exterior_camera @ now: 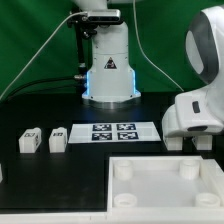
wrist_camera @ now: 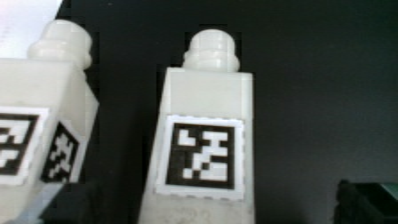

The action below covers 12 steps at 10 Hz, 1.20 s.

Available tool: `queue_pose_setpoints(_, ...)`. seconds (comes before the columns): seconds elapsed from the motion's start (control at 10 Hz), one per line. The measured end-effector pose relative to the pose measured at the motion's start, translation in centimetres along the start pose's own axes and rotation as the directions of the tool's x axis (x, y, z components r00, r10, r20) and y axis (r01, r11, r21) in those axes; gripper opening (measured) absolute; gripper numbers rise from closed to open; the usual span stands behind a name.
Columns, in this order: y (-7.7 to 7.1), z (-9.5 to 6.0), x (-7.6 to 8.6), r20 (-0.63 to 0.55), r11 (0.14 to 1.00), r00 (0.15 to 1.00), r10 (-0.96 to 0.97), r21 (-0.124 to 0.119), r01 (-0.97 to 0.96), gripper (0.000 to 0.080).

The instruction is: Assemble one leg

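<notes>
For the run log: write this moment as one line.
gripper: open, empty | leg: under gripper, ungrasped | second leg: beside it, apart | panel: no leg fitted

End effector [exterior_camera: 190, 142] low, jaws apart

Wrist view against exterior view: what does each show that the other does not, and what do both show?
Only the wrist view: the pattern of a leg's tag. Only the exterior view: the white panel and the robot arm. Both: the marker board, and small white tagged legs with a rounded peg at the end, on the dark table; whether the same ones, I cannot tell.
</notes>
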<state>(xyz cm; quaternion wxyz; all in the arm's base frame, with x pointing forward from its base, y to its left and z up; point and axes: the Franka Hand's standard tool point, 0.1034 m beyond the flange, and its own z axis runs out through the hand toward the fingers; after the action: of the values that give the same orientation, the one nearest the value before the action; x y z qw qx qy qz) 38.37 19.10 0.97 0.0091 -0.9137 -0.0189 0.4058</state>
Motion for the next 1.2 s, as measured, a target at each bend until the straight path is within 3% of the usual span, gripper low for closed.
queue_pose_setpoints(0.3,-0.09,0.08,0.21,0.003,1.000,1.000,0.005,0.000,-0.005,0.0649)
queue_pose_setpoints(0.5,-0.06,0.12,0.21,0.004,1.000,1.000,0.005,0.000,-0.005,0.0375)
queue_pose_setpoints(0.6,-0.05,0.14,0.21,0.004,1.000,1.000,0.005,0.000,-0.005,0.0375)
queue_pose_setpoints(0.7,-0.05,0.14,0.21,0.004,1.000,1.000,0.005,0.000,-0.005,0.0293)
queue_pose_setpoints(1.2,-0.04,0.14,0.21,0.004,1.000,1.000,0.005,0.000,-0.005,0.0294)
